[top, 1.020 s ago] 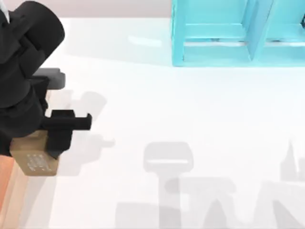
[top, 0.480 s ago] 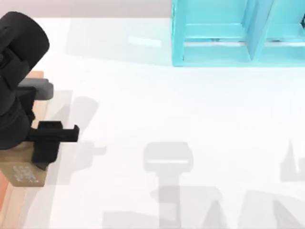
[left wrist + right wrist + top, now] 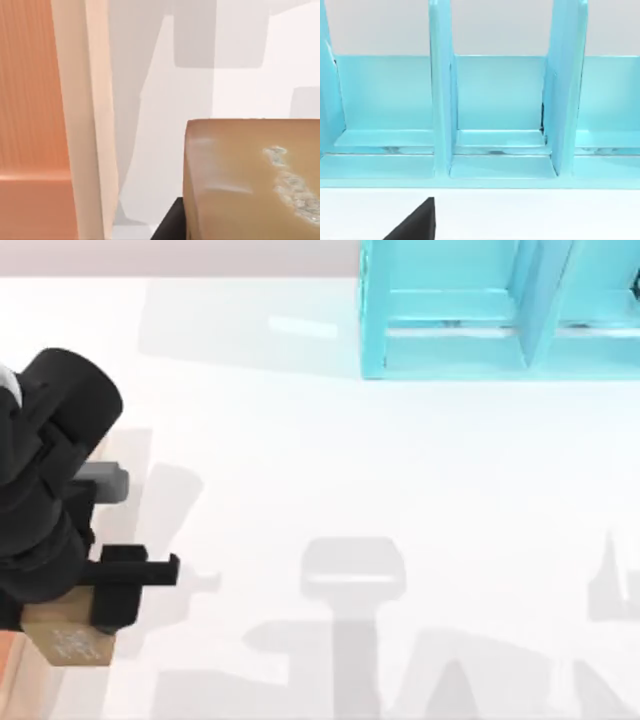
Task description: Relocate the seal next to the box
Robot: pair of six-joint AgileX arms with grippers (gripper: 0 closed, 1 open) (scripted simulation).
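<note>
At about 8 o'clock of the top view, at the desk's (image 3: pixel 350 470) left edge, the box (image 3: pixel 8 670) showed as an orange strip with a pale rim; the left wrist view gave its light rim and orange-brown floor (image 3: pixel 30 100) more fully. Just beside it, toward the centre, the left gripper (image 3: pixel 85 625) held the seal (image 3: pixel 72 645), its fingers closed against the block's sides and the white engraved face turned upward. The left wrist view placed the seal (image 3: pixel 250 175) apart from the rim, with a strip of bare desk between them. Whether the block had reached the desk surface could not be told. The step in hand was judged to be the set-down: to do it well, the seal should be lowered straight and level, kept outside the rim, and freed only once it sits flat, so that it does not tip. At 1 o'clock stood the blue shelf (image 3: pixel 500 310), which the right wrist camera faced (image 3: pixel 495 100).
</note>
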